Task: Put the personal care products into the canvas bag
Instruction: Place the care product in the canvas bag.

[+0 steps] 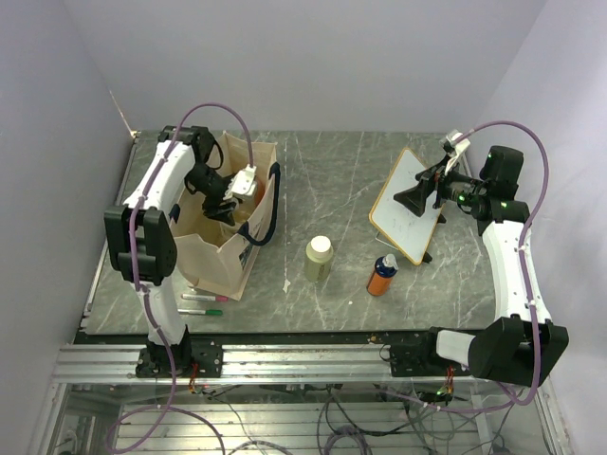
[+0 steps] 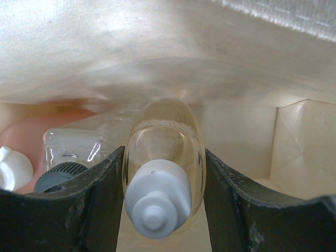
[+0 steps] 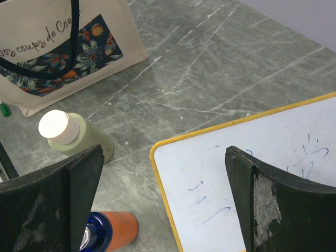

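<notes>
The canvas bag (image 1: 220, 256) stands open at the left, its printed side showing in the right wrist view (image 3: 63, 52). My left gripper (image 1: 228, 201) is down inside the bag, shut on the amber bottle with a white cap (image 2: 164, 157). Beside it in the bag lie the clear bottle with a black cap (image 2: 73, 149) and the salmon-pink bottle (image 2: 31, 131). The pale green bottle (image 1: 320, 258) and the orange bottle (image 1: 382, 275) stand on the table. My right gripper (image 1: 417, 197) is open and empty, above the whiteboard's left edge.
The yellow-framed whiteboard (image 1: 410, 204) lies at the right, also in the right wrist view (image 3: 262, 147). A red marker (image 1: 204, 298) and a green marker (image 1: 201, 311) lie in front of the bag. Walls close off the back and both sides.
</notes>
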You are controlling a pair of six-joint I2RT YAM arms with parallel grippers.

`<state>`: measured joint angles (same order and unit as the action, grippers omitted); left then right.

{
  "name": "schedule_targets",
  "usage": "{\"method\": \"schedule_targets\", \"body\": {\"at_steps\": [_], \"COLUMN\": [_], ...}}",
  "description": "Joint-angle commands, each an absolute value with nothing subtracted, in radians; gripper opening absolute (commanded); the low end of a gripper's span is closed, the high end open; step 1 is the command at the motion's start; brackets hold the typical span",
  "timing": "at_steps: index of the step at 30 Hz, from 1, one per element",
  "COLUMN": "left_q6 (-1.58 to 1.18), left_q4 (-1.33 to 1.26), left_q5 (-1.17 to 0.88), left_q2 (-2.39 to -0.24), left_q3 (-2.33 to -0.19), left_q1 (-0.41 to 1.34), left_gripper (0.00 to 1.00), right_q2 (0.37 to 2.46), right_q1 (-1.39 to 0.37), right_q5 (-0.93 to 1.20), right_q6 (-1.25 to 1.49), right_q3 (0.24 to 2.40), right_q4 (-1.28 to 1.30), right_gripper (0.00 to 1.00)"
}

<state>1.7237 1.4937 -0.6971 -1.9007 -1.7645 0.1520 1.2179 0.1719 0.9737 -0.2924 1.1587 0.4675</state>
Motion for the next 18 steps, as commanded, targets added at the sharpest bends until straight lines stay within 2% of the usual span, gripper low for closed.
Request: {"method": "schedule_targets", "body": {"at_steps": [1, 9, 18], "left_q6": [1.765, 1.688, 1.667], "left_q4": [1.487, 1.398, 1.332], "left_q5": [-0.750, -0.753, -0.741], "left_q2": [-1.917, -1.929, -1.920], "left_q3": [-1.825, -1.784, -1.692], "left_q1": [0.159, 0.160, 0.161], "left_gripper": [0.09, 0.13, 0.27], "right_q2": [1.204, 1.204, 1.219], "right_q1": [0.180, 0.179, 0.179], "right_q5": [0.971, 0.965, 0.966], "right_q6": [-0.290, -0.294, -0.293], "right_q3": [1.158, 1.155, 1.159], "right_q4": [0.452, 0.450, 0.450], "right_gripper": [1.00, 1.00, 1.00]}}
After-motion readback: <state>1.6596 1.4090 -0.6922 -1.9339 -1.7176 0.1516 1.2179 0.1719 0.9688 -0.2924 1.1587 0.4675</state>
